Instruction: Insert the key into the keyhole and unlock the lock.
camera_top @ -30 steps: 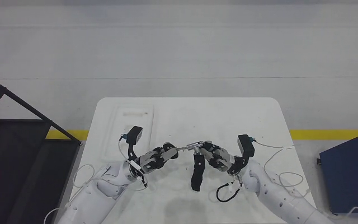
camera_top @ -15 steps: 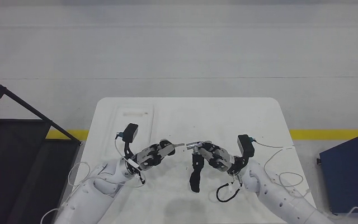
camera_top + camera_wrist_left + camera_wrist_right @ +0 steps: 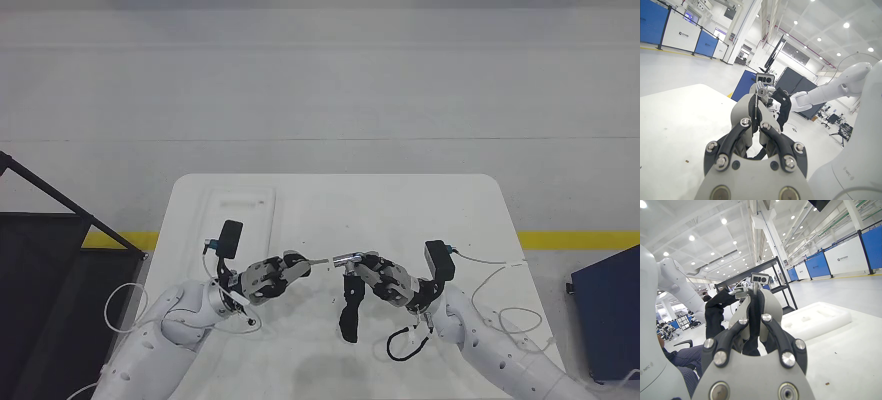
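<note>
Over the table's near middle, my left gripper [image 3: 293, 266] is shut on a thin silver key [image 3: 317, 263] that points toward the other arm. In the left wrist view the key [image 3: 755, 110] stands edge-on between the fingers of that gripper [image 3: 754, 105]. Just past its tip is the silver lock [image 3: 762, 92], keyhole facing the key. My right gripper [image 3: 365, 266] is shut on the lock [image 3: 346, 258], whose black strap [image 3: 348, 308] hangs down above the table. In the right wrist view the lock [image 3: 739, 292] juts from the gripper [image 3: 753, 298] beside the strap [image 3: 714, 308].
A white foam tray [image 3: 240, 206] with shaped recesses lies at the table's far left, also seen in the right wrist view [image 3: 816, 317]. A black cable loop [image 3: 404, 346] lies by the right forearm. White table [image 3: 420, 215] stretches beyond both grippers.
The left arm has drawn back to the left, so the key's tip now stands a small gap away from the lock. The right gripper and lock have barely moved.
</note>
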{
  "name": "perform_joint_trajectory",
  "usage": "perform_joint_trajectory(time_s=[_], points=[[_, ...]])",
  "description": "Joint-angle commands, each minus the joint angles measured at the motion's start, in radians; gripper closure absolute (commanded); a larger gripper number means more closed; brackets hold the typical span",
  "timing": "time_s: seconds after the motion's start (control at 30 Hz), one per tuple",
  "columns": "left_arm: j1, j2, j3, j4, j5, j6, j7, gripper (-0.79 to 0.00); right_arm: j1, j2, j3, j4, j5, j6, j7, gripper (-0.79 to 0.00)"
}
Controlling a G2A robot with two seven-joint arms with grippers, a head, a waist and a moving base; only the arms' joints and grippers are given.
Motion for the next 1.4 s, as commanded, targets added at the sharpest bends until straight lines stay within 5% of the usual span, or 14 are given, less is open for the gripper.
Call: perform_joint_trajectory(time_s=[0.0,1.37], points=[[0.007,0.001,-0.004,-0.008,0.011,0.000,0.006,0.000,0.000,0.000,0.000,0.000,0.000,0.000,0.000,0.000],[-0.010,-0.002,0.022,-0.020,-0.067,0.031,-0.056,0.000,0.000,0.000,0.000,0.000,0.000,0.000,0.000,0.000]])
